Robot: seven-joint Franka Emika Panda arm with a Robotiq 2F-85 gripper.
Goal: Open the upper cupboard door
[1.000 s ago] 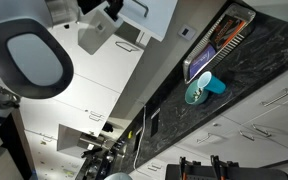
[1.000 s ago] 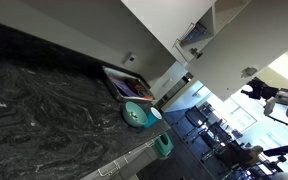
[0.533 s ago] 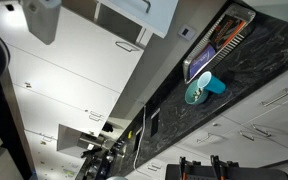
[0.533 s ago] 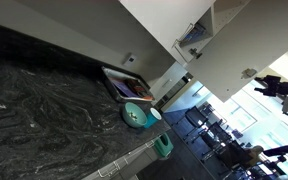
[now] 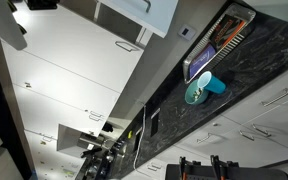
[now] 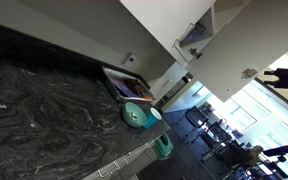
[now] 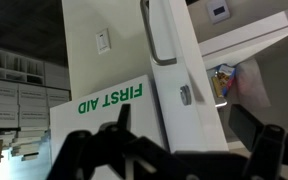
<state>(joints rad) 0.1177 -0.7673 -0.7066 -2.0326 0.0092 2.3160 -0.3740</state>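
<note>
The gripper [image 7: 169, 150] faces the upper cupboard door [image 7: 114, 55], its dark fingers [image 7: 84, 152] spread wide and empty. The door is glossy white, with an upside-down green FIRST AID label [image 7: 111, 98] on a separate white box beside it and a silver bar handle [image 7: 156, 35] to the right. It hangs above the countertop's [image 6: 44, 100] far edge. In an exterior view the arm [image 6: 284, 78] is small, dark and cut off

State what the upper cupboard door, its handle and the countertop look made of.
Upper cupboard door: white laminate or painted board, smooth, faintly glossy. Handle: likely brushed metal, silver-grey bar. Countertop: dark stone or stone-look laminate, pale marbled veins; cannot tell which.
</note>
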